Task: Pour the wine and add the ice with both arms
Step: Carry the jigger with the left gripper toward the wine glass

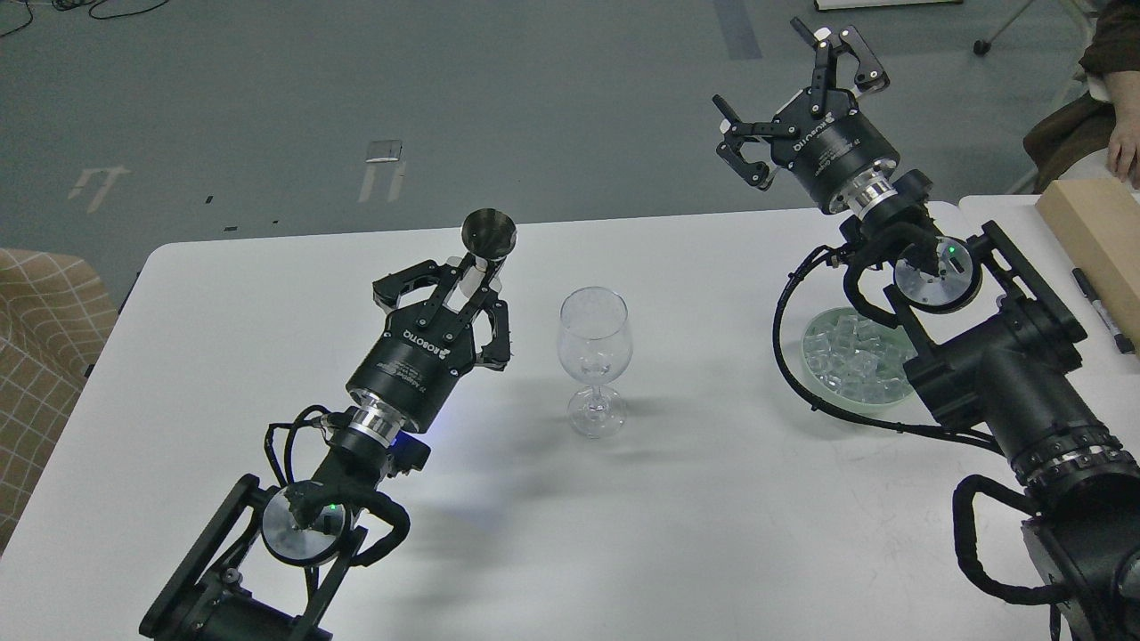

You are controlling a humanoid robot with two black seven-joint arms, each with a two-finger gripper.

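Note:
A clear stemmed wine glass (594,356) stands upright at the middle of the white table (677,534). My left gripper (463,285) is shut on a small steel measuring cup (488,237), held upright to the left of the glass and apart from it. No wine stream shows. The ice (857,354) lies as a heap of clear cubes in a shallow glass dish (824,374) on the right, partly hidden by my right arm. My right gripper (802,98) is open and empty, raised above the table's far edge, beyond the dish.
A wooden block (1100,240) and a black marker (1103,310) lie at the right edge. A person's hand (1124,147) rests at the far right. A checked cushion (40,356) sits left of the table.

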